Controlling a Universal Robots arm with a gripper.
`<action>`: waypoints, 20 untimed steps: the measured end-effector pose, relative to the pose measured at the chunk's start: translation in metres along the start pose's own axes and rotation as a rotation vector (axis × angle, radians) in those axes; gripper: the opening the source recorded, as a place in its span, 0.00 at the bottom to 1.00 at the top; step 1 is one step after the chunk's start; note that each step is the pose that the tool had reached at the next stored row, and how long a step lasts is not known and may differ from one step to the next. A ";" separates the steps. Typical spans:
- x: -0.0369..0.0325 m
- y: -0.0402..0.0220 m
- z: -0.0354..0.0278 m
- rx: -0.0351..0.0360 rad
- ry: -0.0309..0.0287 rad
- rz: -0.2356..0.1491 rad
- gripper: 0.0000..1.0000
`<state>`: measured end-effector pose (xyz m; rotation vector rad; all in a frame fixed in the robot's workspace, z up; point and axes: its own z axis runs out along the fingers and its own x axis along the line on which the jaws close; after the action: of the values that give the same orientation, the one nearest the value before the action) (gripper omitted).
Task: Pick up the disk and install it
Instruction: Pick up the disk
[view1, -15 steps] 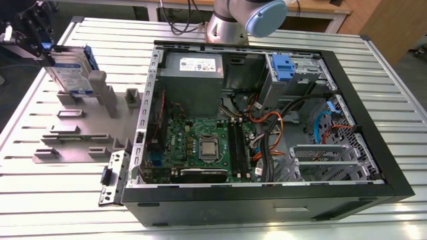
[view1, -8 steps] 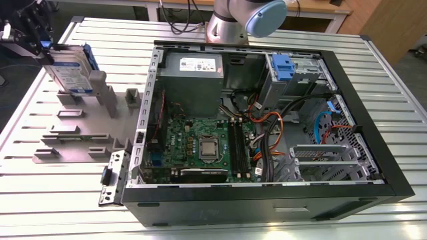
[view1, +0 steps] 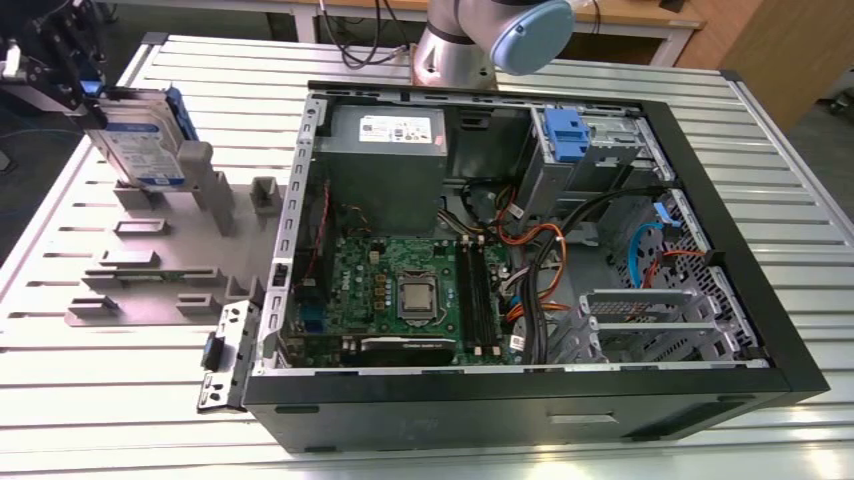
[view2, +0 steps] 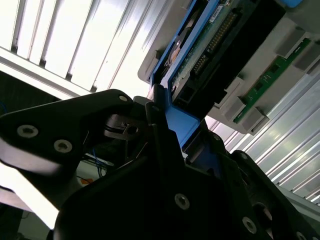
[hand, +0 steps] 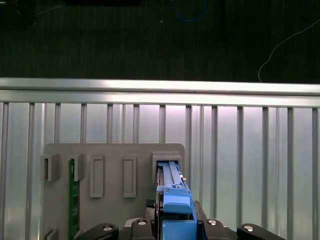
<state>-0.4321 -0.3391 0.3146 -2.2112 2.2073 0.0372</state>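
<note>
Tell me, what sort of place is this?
Probably a robotics lab or test bench for computer assembly: an open computer case lies on a slatted metal table, a grey fixture beside it holds parts, and the gripper grips the disk there.

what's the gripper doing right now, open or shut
Gripper: closed on the disk, clamping its blue rail; the disk stands upright at the grey holder.
</note>
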 end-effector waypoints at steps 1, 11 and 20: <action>0.0000 0.0000 -0.0002 0.0000 0.0000 0.000 0.36; -0.0001 0.0000 -0.0022 -0.0001 0.0000 0.000 0.36; -0.0002 0.0001 -0.0070 0.0000 0.0000 0.000 0.36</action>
<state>-0.4321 -0.3391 0.3216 -2.2112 2.2073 0.0372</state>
